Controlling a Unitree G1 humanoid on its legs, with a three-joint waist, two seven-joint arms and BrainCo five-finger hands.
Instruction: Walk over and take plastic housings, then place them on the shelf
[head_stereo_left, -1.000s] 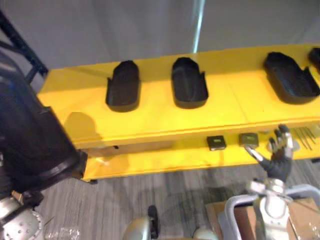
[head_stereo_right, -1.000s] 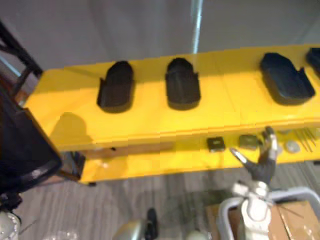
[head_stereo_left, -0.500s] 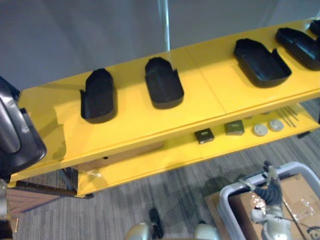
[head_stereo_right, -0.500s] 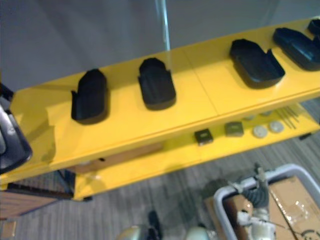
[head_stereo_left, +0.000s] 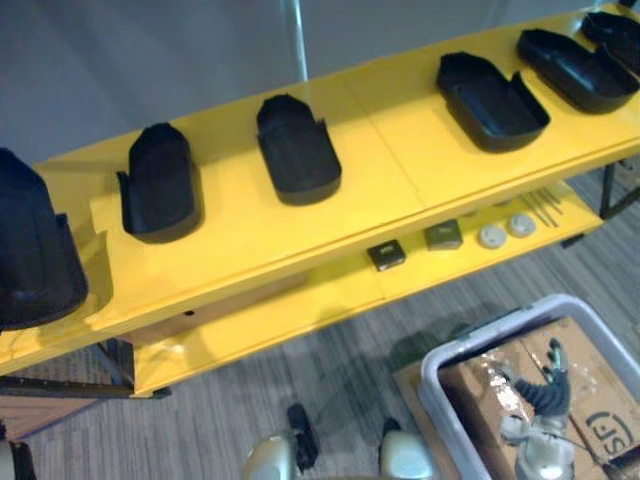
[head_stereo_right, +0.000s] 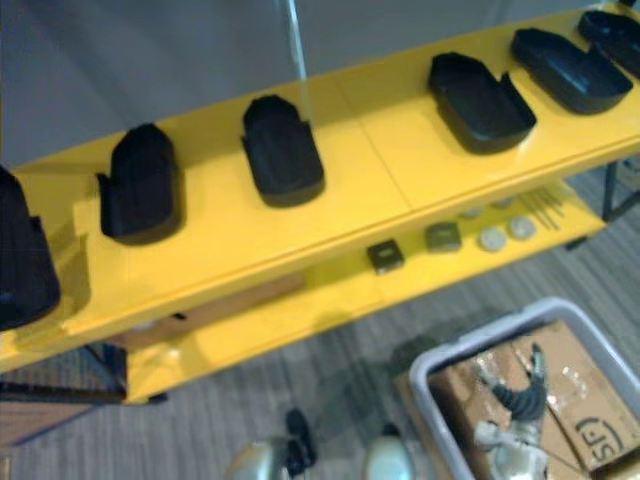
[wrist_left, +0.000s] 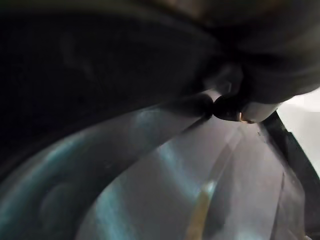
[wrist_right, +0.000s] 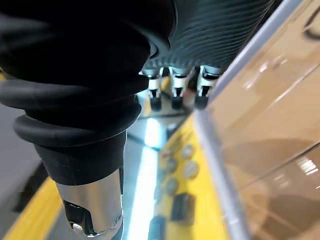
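Several black plastic housings lie open side up on the yellow shelf's top board (head_stereo_left: 400, 150), among them one (head_stereo_left: 160, 185) at the left, one (head_stereo_left: 297, 150) beside it and one (head_stereo_left: 490, 88) further right. A larger-looking black housing (head_stereo_left: 30, 250) is over the shelf's left end. In the left wrist view its dark inner wall (wrist_left: 100, 75) is very close, and a dark fingertip of my left hand (wrist_left: 235, 106) is curled against it. My right hand (head_stereo_left: 548, 375) hangs low at the right with straight fingers (wrist_right: 172, 85), holding nothing.
Under my right hand is a grey-rimmed bin (head_stereo_left: 440, 370) holding a cardboard box (head_stereo_left: 590, 400). On the lower yellow board lie two small blocks (head_stereo_left: 386, 255) (head_stereo_left: 443, 236), two discs (head_stereo_left: 492, 236) and thin rods (head_stereo_left: 545, 208). Grey floor lies in front of the shelf.
The camera has swung, so the shelf now runs slanted. The held housing has gone from close at the lower left to the shelf's left end. My right hand has dropped from the lower board to the bin.
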